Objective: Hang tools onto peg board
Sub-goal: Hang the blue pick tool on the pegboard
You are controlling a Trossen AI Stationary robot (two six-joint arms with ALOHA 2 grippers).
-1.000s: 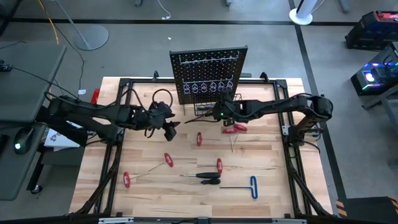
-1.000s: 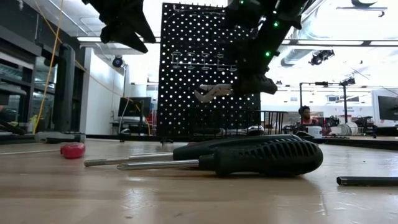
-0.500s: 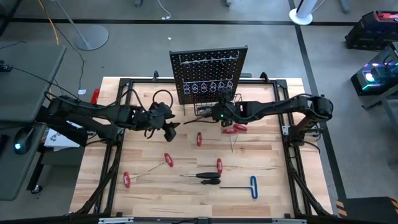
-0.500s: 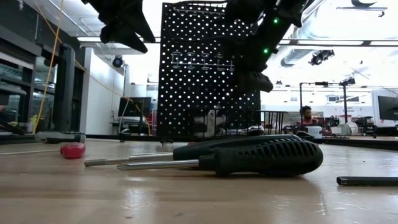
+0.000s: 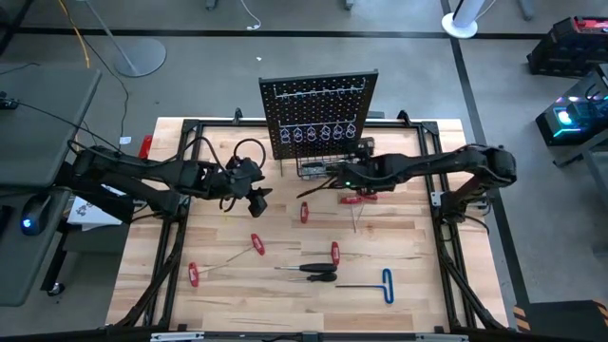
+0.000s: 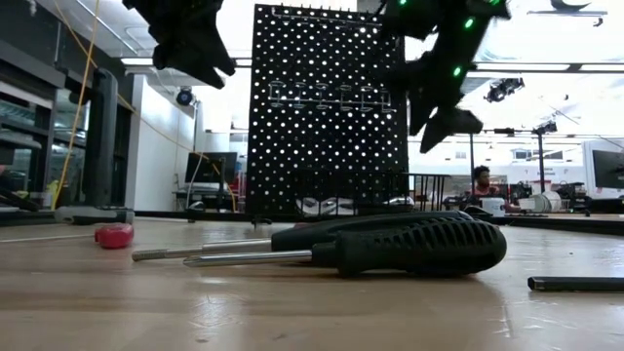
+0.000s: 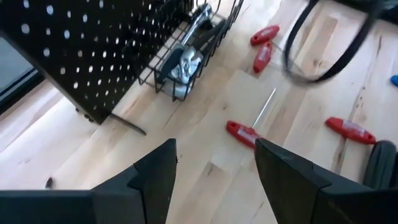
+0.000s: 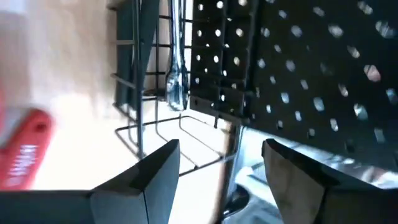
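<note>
Several red-handled screwdrivers [image 5: 257, 244] lie mid-counter, light, rigid, best gripped by the handle. Silver pliers [image 7: 185, 59] sit in the peg board [image 5: 318, 114]'s basket [image 7: 198, 48]. Right gripper [image 5: 330, 171] and left gripper [image 5: 262, 198] hover with empty jaws parted.

The left hand [image 7: 214, 171] hovers with its two dark fingers apart above a light wooden surface [image 7: 205, 124]. Ahead stands the black peg board [image 7: 81, 50], with silver metal tools [image 7: 186, 53] lying in its wire basket [image 7: 165, 84]. Red-handled tools [image 7: 261, 46] lie scattered on the surface beyond.
</note>
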